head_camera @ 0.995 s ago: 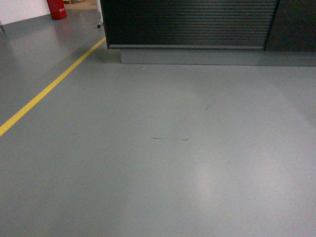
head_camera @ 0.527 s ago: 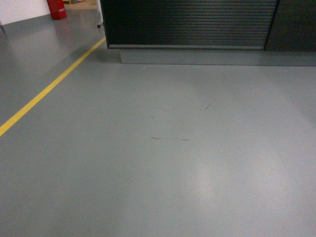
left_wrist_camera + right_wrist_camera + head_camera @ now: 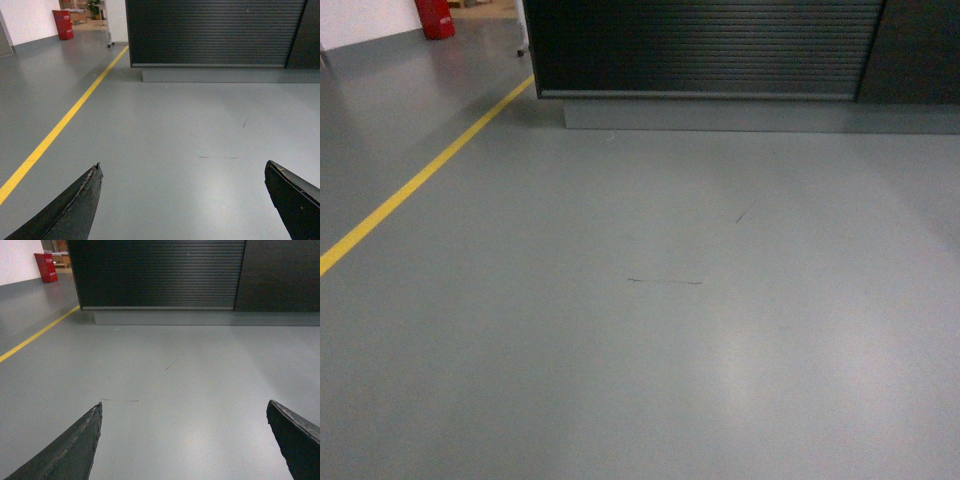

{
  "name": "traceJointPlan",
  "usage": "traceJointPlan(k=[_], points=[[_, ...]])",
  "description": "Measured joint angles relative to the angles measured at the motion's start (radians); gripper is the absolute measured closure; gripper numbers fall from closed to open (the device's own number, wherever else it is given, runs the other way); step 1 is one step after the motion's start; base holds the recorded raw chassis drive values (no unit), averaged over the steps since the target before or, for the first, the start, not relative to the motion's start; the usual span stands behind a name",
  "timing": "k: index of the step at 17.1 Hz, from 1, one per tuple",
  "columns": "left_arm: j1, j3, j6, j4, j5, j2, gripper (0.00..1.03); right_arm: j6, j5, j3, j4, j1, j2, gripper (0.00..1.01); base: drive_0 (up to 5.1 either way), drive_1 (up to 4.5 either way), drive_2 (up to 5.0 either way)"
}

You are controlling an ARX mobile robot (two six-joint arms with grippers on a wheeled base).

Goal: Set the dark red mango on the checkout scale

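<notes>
Smooth grey floor [image 3: 650, 330] filling most of the head view, crossed by a yellow painted line [image 3: 420, 178] running from lower left toward the upper left. Long dark brown-black checkout counter [image 3: 705, 45] with ribbed slatted front stretching left to right along the top edge, on a grey plinth [image 3: 740, 115]. Red bin [image 3: 436, 17] in the upper left corner. Left gripper [image 3: 182, 200] and right gripper [image 3: 184, 440] both spread wide, holding nothing.
</notes>
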Motion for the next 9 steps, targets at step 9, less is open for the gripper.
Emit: traceJointPlan(k=[9], points=[[0.000, 0.000, 0.000, 0.000, 0.000, 0.000, 0.05, 0.000, 0.000, 0.000, 0.000, 0.000, 0.000, 0.03, 0.0, 0.00, 0.0]])
